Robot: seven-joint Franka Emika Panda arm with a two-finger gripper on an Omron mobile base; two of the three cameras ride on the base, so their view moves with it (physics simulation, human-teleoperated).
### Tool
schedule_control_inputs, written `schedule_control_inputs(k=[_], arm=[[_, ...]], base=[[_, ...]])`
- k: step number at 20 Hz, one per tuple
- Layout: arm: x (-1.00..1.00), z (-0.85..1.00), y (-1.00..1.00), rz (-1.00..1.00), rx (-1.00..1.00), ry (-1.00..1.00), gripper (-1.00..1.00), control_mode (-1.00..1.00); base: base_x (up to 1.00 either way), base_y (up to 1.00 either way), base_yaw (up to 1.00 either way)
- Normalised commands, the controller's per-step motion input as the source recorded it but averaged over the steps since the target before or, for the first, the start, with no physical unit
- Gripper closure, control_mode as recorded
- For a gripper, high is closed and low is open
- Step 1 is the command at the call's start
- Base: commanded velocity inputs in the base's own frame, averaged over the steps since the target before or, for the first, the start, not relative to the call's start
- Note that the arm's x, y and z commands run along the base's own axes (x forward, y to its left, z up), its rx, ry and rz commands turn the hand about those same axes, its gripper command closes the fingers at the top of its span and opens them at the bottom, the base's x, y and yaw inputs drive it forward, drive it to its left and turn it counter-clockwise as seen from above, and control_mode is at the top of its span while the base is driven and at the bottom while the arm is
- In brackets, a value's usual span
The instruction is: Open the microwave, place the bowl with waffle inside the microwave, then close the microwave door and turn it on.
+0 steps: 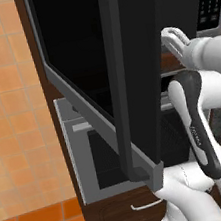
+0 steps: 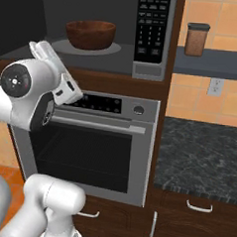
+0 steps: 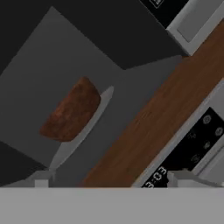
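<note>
The microwave door (image 1: 122,75) stands swung wide open at the left, its lower corner jutting out over the silver oven (image 2: 96,149) below. The microwave (image 2: 120,41) cavity is open in front, and the bowl (image 2: 90,34) sits inside on the round plate (image 2: 111,49), with free floor ahead of it up to the front edge. The waffle cannot be made out from these angles. The gripper (image 3: 111,179) hangs just outside that edge, over the wooden strip (image 3: 144,127) between microwave and oven, its fingers spread wide and holding nothing. The keypad (image 2: 152,28) bounds the cavity at the right.
</note>
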Motion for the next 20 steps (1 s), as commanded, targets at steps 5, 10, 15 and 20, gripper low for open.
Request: schedule_control_inputs(k=[5, 10, 15, 20], arm=[[-1.00, -0.92, -0.03, 0.00, -0.32, 0.24, 1.00, -1.00], [-0.74, -0.88, -0.19, -0.08, -0.45, 0.20, 1.00, -1.00], [-0.22, -0.66, -0.01, -0.18, -0.55, 0.16, 1.00, -1.00], [0.00, -0.73, -0.15, -0.23, -0.58, 0.00, 1.00, -1.00]], base=[[0.00, 0.00, 0.00], [0.00, 0.00, 0.00], [0.00, 0.00, 0.00], [0.00, 0.00, 0.00]])
